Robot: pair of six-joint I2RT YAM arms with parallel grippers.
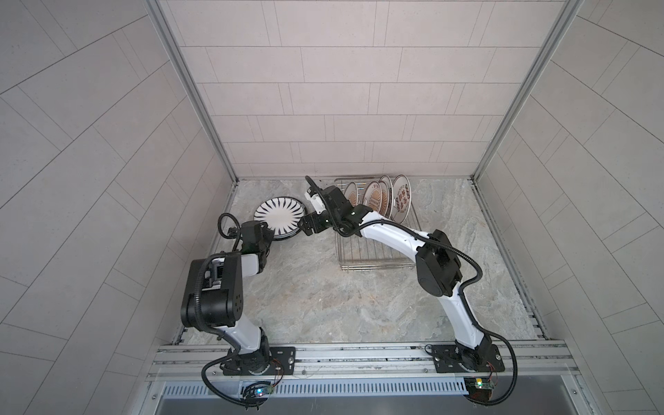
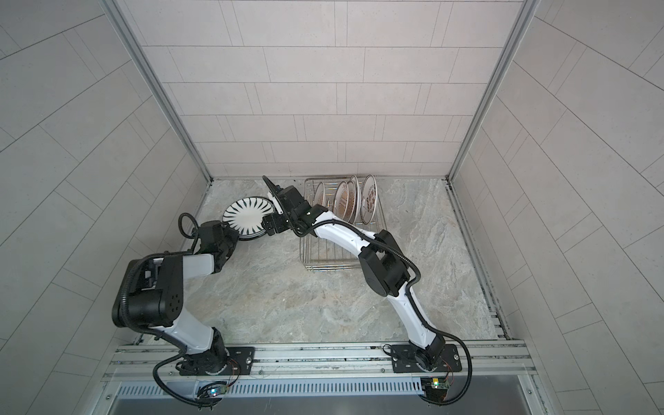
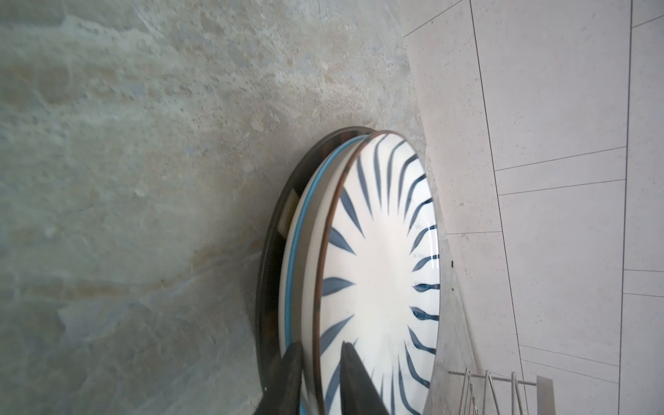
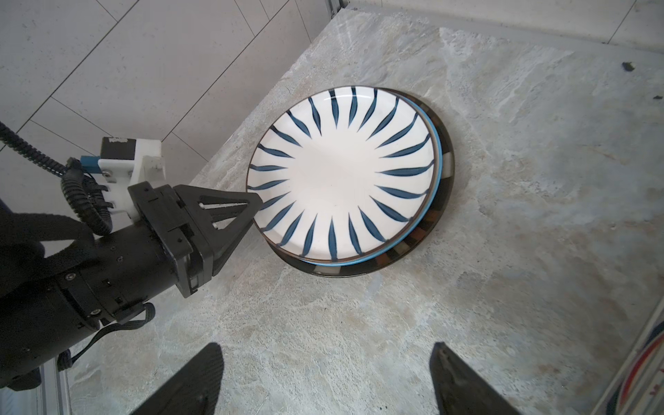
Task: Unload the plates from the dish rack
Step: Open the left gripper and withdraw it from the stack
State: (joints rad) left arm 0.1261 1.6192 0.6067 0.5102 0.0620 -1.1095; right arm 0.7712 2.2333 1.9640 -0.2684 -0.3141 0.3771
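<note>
both top views sit high above the near edge of the table (image 1: 323,298), tilted down twd the back wall (image 1: 323,107); far off, wide, whole scene in frame incl. the dish rack (image 1: 373,251) and striped plate (image 1: 278,215), nearly the same pic, just shifted sideways. left wrist cam is v. close, skimming edge-on along the striped plate, rack corner at frame edge. right wrist cam looks down on that plate from a bit further off, w/ the left gripper (image 4: 256,208) at its rim; all four views share the striped plate

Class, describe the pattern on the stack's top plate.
The top plate: white, dark blue radial stripes; right wrist view.
</note>
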